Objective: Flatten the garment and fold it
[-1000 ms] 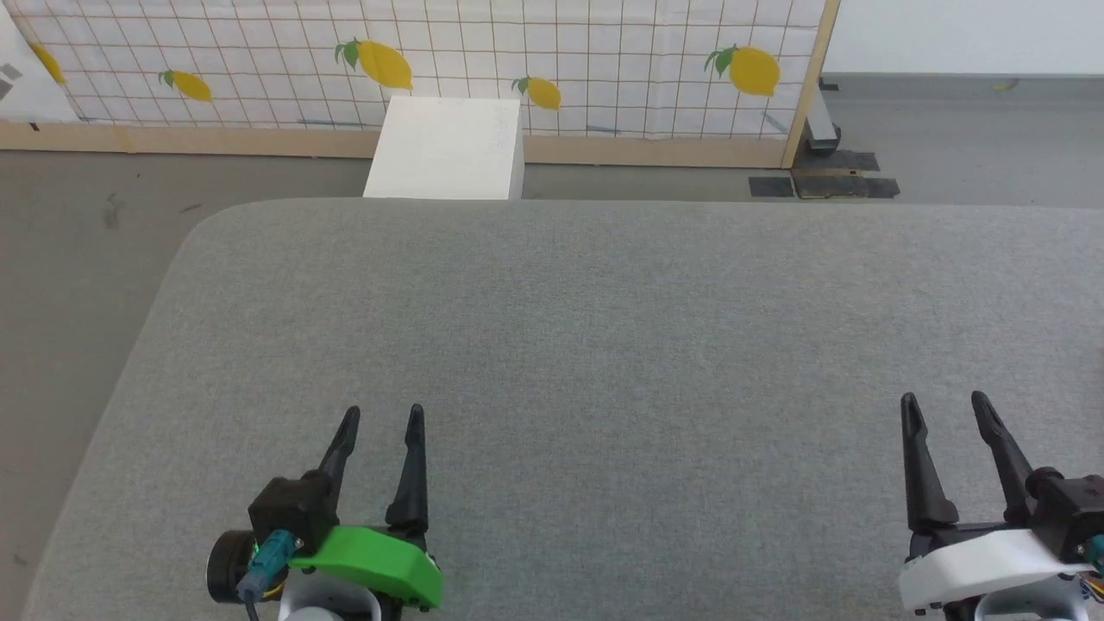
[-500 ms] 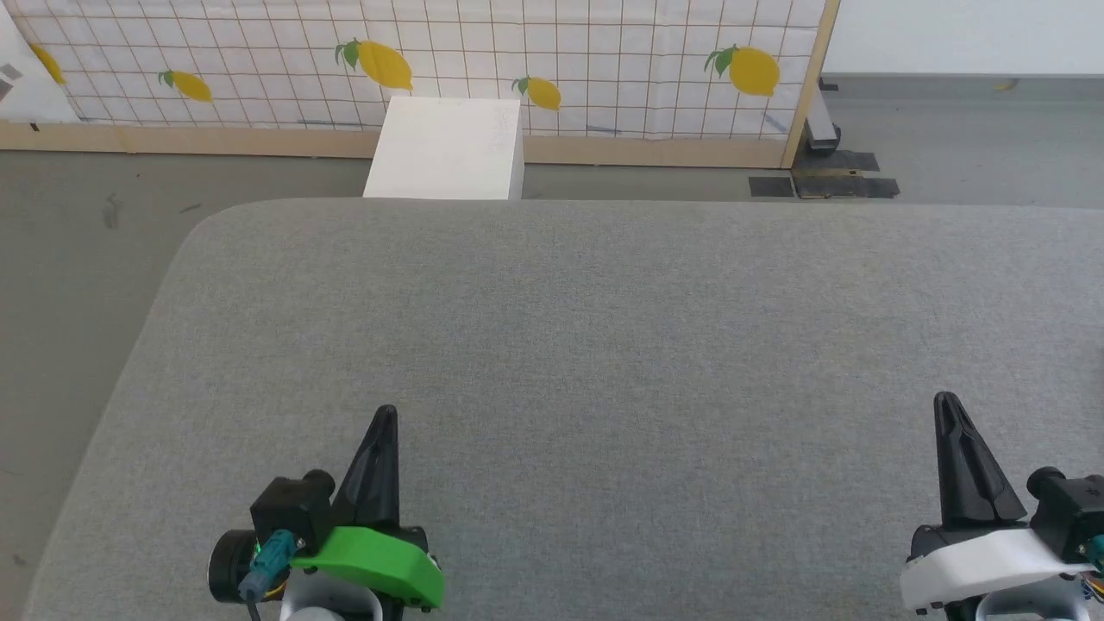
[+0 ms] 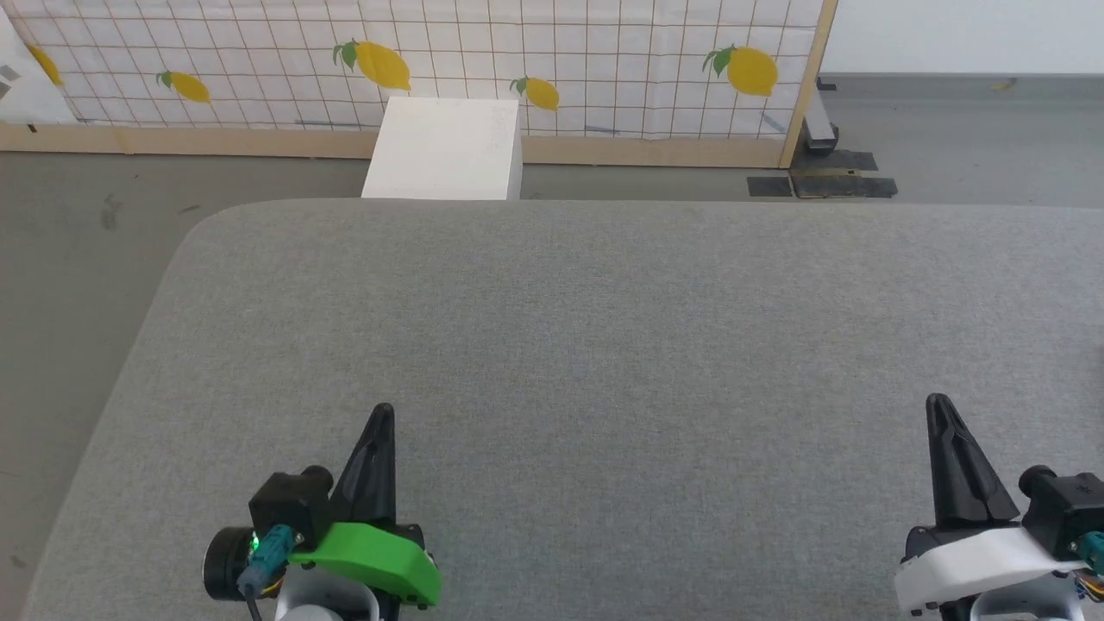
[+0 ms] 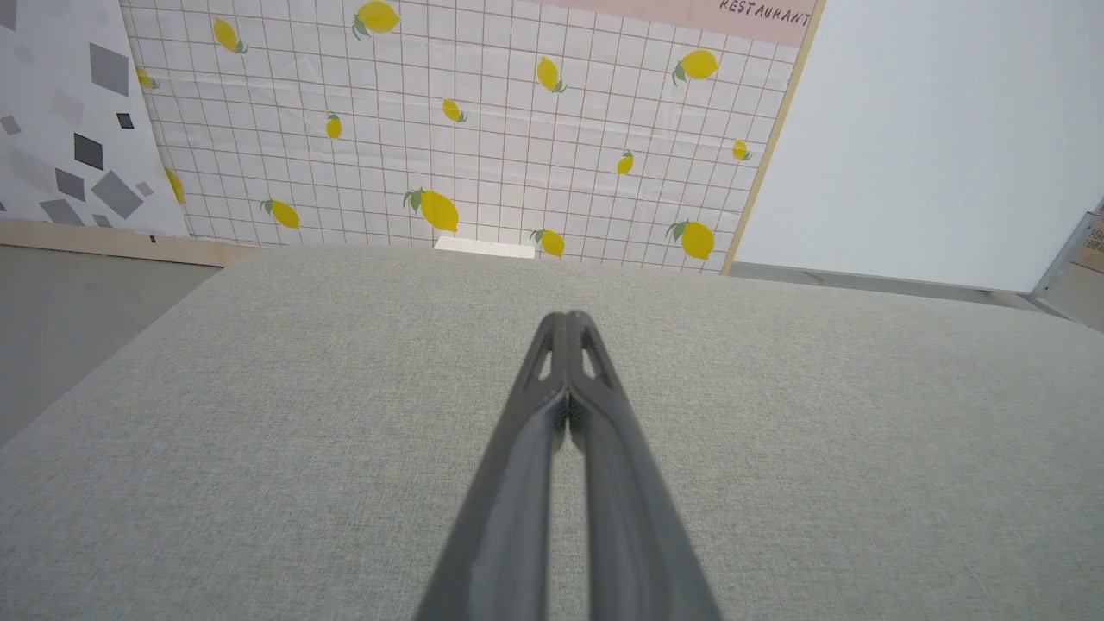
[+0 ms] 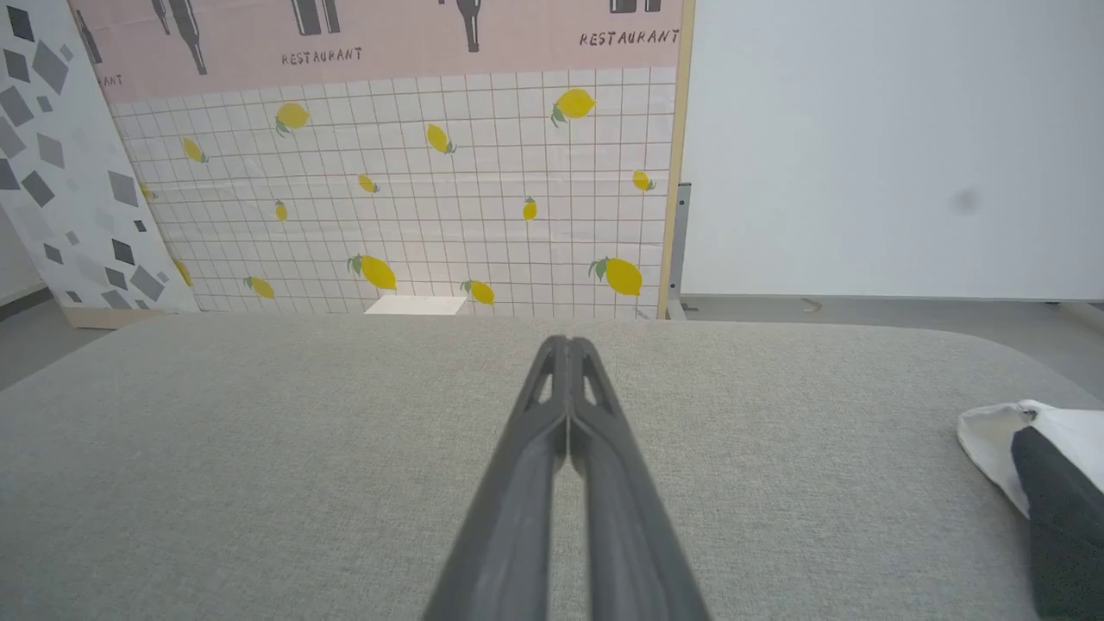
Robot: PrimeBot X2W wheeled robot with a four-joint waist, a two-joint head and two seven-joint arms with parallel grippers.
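- Both hands have closed since a second ago, when each had its two fingers spread apart. The head camera's picture has also shifted very slightly.
- Grey fabric-covered tabletop [image 3: 604,345] with rounded corners takes up most of the head view, its far edge running across the upper part.
- Grey floor [image 3: 78,241] lies beyond the tabletop's left edge and far edge.
- White grid-patterned wall panel printed with yellow lemons [image 3: 604,52] stands on the floor behind the far edge, with a wooden strip along its base.
- White rectangular box [image 3: 444,147] sits on the floor just behind the far edge, towards the far left corner.
- White garment with a black part [image 5: 1048,500] lies bunched on the tabletop at the right border of the right wrist view, near the tabletop's right edge and well apart from both hands.
- Left hand [image 3: 381,410], under a green cover, is at the near edge towards the left, its dark fingers pressed together with nothing between them [image 4: 567,317].
- Right hand [image 3: 937,401], under a white cover, is at the near edge towards the right, likewise closed to a single point and empty [image 5: 567,341].
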